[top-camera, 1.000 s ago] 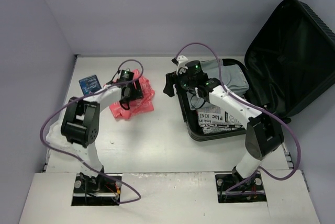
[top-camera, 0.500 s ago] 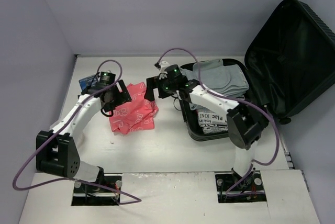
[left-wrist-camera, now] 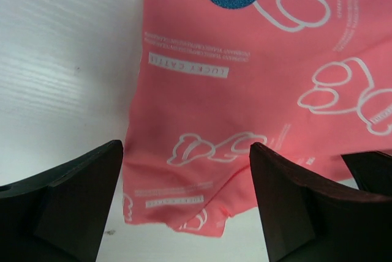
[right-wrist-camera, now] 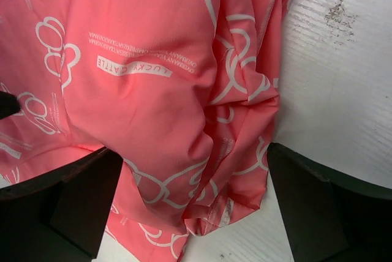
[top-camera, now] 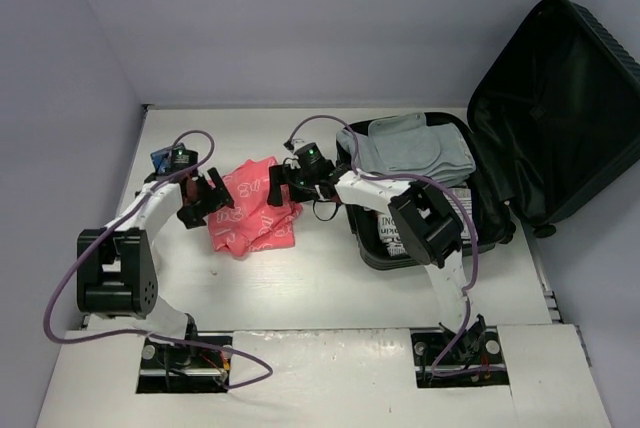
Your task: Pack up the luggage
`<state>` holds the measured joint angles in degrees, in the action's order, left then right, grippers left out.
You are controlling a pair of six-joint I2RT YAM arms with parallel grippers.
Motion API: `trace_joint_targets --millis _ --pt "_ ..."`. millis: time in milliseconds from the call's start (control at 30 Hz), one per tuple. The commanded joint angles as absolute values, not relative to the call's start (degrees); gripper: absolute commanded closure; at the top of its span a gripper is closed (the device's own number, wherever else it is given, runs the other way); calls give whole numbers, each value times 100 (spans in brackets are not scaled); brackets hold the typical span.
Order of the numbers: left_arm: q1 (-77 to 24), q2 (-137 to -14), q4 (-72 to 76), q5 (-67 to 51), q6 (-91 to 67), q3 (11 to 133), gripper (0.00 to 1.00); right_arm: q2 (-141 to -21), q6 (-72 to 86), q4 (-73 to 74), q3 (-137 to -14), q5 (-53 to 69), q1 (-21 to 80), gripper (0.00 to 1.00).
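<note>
Both hands spread at the pink cloth, with the luggage open off to the right.

I have the left hand (top-camera: 205,198) and the right hand (top-camera: 283,185) facing each other across the pink cloth (top-camera: 255,213), one at each side edge. Both have their fingers spread wide and pinch nothing; each wrist view shows cloth lying between bare fingers. I judge the pairing is meant to lift the cloth by two edges, so it goes in flat rather than bunched. The luggage (top-camera: 560,118) lies open on the table (top-camera: 300,288), just behind the right hand's wrist and well apart from the left hand. Its lid is propped up at the far side, and a grey garment (top-camera: 415,148) lies in its base.
</note>
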<state>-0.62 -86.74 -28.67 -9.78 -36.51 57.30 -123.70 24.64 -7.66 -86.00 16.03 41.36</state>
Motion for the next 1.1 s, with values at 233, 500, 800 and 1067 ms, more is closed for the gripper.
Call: trace_joint_targets --millis 233,500,800,1067 --pt "149 -9571 -2286 -1028 -3779 5643 21 -12445 2602 -1547 -8183 2258 4245 12" --pt "132 -9378 -1951 -1642 -3999 5370 58 -12568 2408 -1705 -8340 2935 4324 66" --pt "62 -8254 -2468 -2057 -4157 5791 100 -11726 1881 -1653 -8446 2866 4219 100" --pt "-1297 -7321 -2733 -1523 -5052 6854 100 -9951 1223 -565 -8411 2260 3613 100"
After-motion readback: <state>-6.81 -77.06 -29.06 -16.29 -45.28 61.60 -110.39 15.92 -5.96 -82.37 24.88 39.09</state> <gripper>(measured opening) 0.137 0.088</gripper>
